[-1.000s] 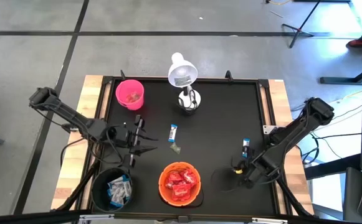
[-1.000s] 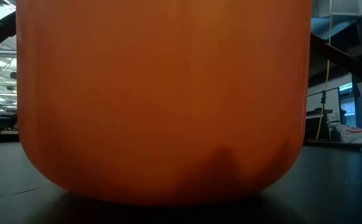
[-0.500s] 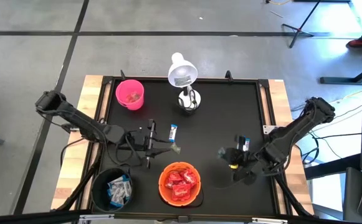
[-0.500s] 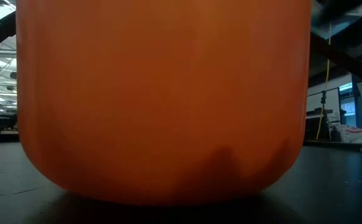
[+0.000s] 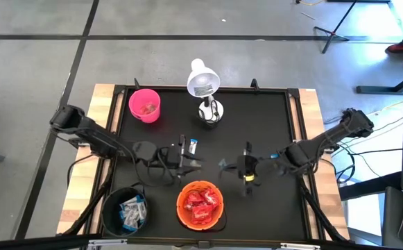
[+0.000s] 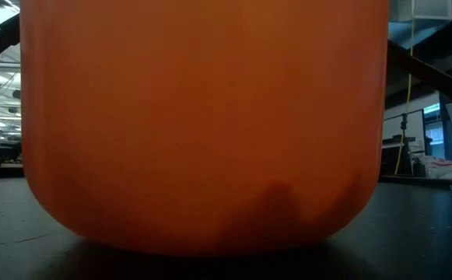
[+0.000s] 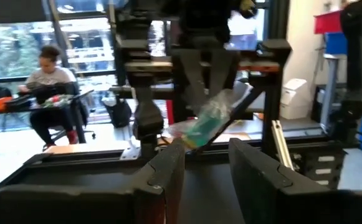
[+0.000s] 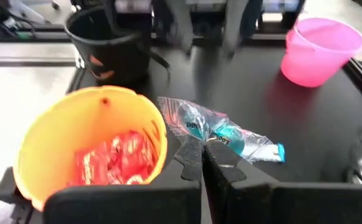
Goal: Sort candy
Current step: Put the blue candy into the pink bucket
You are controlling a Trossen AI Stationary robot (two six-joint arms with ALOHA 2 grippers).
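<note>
My right gripper (image 5: 227,164) (image 8: 202,155) is shut on a clear-wrapped teal candy (image 8: 221,132) above the middle of the black table. My left gripper (image 5: 195,162) (image 7: 209,165) is open and faces it from the table's left. In its wrist view the candy (image 7: 209,121) shows between and beyond its two fingers, apart from them. A blue-and-white candy (image 5: 193,146) lies flat on the table just beyond the left gripper. The orange bowl (image 5: 200,203) holds red candies, the black bowl (image 5: 126,210) blue-and-white ones, and the pink cup (image 5: 144,104) a few pinkish ones. My right gripper pinches the candy between its two fingertips (image 8: 192,151), at the wrapper's long edge near its middle (image 8: 204,138). The fingers come level from the table's right side, across the candy's length. The candy is tilted and lifted clear of the table, both twisted ends free.
A white desk lamp (image 5: 202,82) stands on its base (image 5: 210,111) at the far middle. The orange bowl (image 6: 202,124) fills the low view. A raised rim (image 5: 295,139) borders the table. A person (image 7: 50,81) sits at a desk in the room beyond.
The right gripper swung from the near right part of the table toward the left and slightly far, carrying the candy to the table's middle. The left gripper moved toward the table's right, past the pink cup's side, until the two grippers face each other closely.
</note>
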